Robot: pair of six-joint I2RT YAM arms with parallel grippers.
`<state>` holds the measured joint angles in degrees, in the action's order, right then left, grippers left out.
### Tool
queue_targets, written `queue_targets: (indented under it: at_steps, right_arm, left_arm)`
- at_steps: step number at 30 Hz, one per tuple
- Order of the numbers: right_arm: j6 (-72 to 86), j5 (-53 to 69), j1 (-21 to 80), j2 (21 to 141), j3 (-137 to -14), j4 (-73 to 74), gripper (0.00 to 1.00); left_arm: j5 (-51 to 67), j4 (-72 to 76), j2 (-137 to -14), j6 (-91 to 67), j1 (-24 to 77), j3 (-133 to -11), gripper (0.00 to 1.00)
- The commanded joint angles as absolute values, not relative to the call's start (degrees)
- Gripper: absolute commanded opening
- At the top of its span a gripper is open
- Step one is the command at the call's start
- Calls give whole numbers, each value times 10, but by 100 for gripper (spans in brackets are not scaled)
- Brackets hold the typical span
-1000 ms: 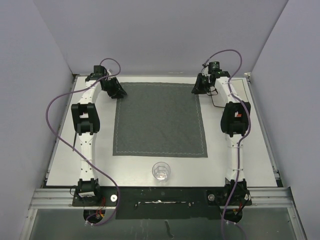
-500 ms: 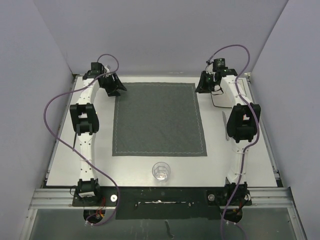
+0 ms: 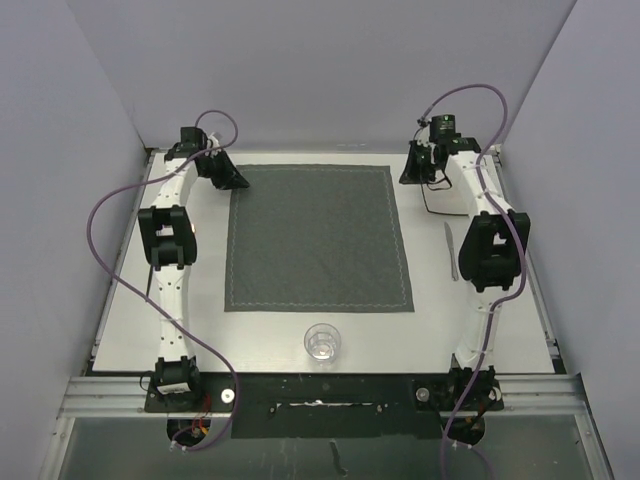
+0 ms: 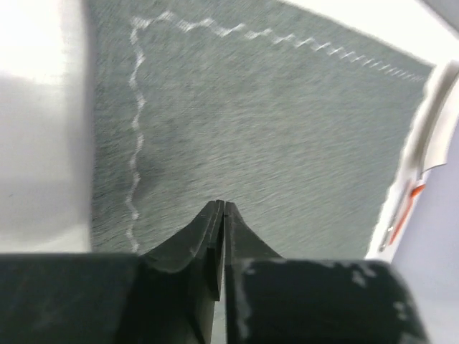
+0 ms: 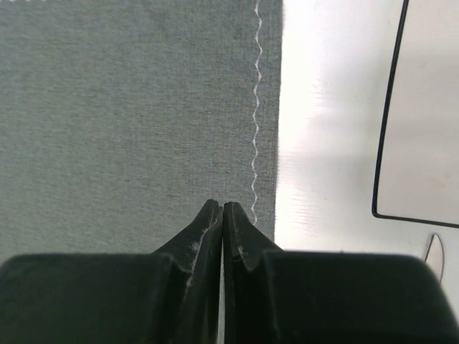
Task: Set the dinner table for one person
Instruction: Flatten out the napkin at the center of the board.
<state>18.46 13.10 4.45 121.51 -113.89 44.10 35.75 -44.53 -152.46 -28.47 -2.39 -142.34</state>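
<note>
The dinner table [image 3: 140,300] is a large white tabletop. A dark grey placemat [image 3: 318,238] with white zigzag stitching lies flat at its middle. My left gripper [image 3: 238,183] is shut over the mat's far left corner. In the left wrist view its tips [image 4: 220,204] are pressed together above the cloth [image 4: 272,122]. My right gripper [image 3: 406,178] is shut at the mat's far right corner. In the right wrist view its tips [image 5: 220,204] meet just inside the stitched edge [image 5: 143,107]. I see nothing between either pair of jaws.
A clear glass [image 3: 322,341] stands near the front edge, below the mat. A white square plate with a thin dark rim [image 5: 423,107] lies right of the mat, partly under my right arm. A thin silver utensil [image 3: 451,250] lies right of the mat.
Both grippers have shut at the mat's far corners. The right arm's elbow has swung right. The mat and the glass stay put.
</note>
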Motion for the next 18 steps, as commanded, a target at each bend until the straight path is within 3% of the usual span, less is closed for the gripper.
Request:
queue_targets:
  at_steps: [1, 6, 18]
  right_arm:
    - [181, 129, 50, 1267, -1172, 433, 0]
    - [176, 122, 63, 1334, -1231, 455, 0]
    - [182, 115, 72, 1380, -1233, 441, 0]
  left_arm:
    - [307, -468, -1455, -255, -18, -1387, 0]
    - [264, -479, -1452, -239, -12, -1363, 0]
    - [273, -511, -1509, -238, -12, -1439, 0]
